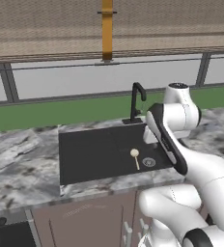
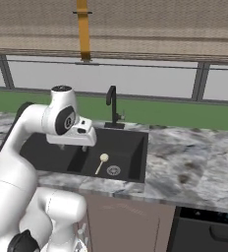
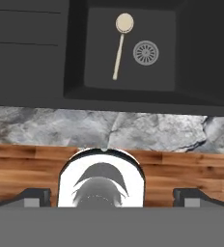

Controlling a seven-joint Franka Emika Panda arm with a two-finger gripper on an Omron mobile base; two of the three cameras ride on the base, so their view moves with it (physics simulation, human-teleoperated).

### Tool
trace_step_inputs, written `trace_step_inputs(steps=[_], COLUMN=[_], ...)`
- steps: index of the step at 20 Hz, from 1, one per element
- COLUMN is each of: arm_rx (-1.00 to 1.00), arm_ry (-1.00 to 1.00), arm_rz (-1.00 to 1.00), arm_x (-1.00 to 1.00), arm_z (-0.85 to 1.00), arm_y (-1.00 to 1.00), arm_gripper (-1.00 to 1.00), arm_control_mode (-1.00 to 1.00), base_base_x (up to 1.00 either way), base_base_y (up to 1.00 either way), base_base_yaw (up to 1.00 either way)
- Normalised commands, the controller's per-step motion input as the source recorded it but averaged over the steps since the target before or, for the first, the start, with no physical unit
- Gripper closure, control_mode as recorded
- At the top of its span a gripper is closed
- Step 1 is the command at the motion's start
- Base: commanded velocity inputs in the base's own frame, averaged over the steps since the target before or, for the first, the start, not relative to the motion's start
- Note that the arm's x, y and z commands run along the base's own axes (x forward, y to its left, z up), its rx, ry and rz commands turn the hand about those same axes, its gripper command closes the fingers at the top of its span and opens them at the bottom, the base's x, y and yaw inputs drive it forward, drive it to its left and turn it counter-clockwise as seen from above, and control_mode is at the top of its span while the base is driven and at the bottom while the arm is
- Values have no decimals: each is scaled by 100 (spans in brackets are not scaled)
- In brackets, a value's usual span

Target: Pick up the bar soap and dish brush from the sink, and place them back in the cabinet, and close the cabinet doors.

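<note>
Dish brush point(image 3: 119, 43) cream, round-headed, flat in sink point(image 3: 32, 62); gripper point(image 3: 112, 195) wide open, empty.

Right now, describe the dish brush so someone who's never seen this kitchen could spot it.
Find the dark sink set in the grey marbled counter. In its deeper basin lies the dish brush, beside the round metal drain. It is cream, with a round head and thin straight handle.

Cream-beige dish brush point(image 3: 119, 43) ahead of pincer point(image 3: 112, 197); charcoal sink point(image 3: 36, 67); grey marbled surface point(image 3: 147, 131); black faucet point(image 1: 136, 101).
</note>
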Motion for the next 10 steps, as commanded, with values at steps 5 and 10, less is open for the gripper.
trace_step_inputs(steps=[5,10], arm_rx=[0,0], arm_ry=[0,0], arm_rz=[2,1], arm_x=[28,36], arm_z=[-33,-22], arm_y=[0,0], arm_gripper=[-100,-100], arm_control_mode=[-100,-100], base_base_x=[0,0], base_base_y=[0,0], base_base_yaw=[0,0])
